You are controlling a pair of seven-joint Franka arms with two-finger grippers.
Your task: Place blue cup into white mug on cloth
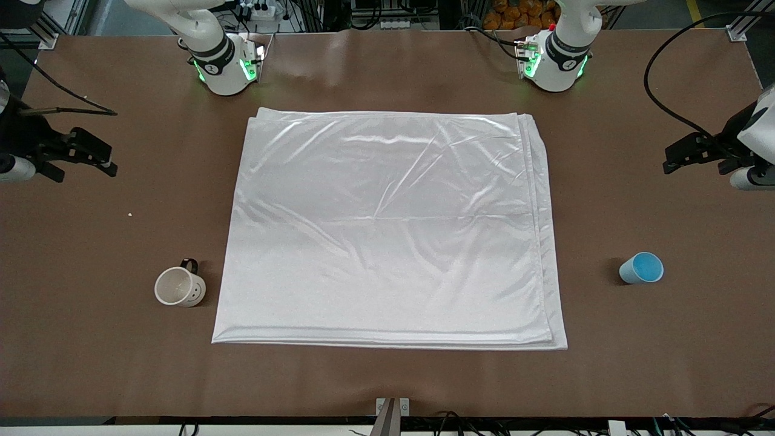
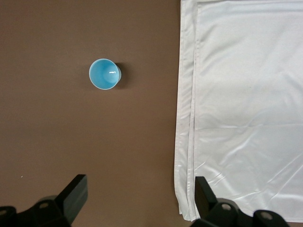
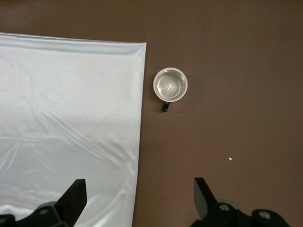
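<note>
Nothing yet done: blue cup (image 1: 642, 267) upright on bare table at cloth's (image 1: 387, 224) three o'clock, white mug (image 1: 180, 287) at its eight o'clock, neither on it; left gripper (image 1: 696, 154) and right gripper (image 1: 85, 154) parked high over table ends, fingers spread wide, empty.

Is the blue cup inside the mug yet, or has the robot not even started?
Nothing looks done yet. The blue cup stands on the bare table at the left arm's end, and the white mug stands beside the cloth at the right arm's end, not on it. The left gripper and right gripper are open, hold nothing, and wait. Left: mug onto cloth, cup into mug.
</note>
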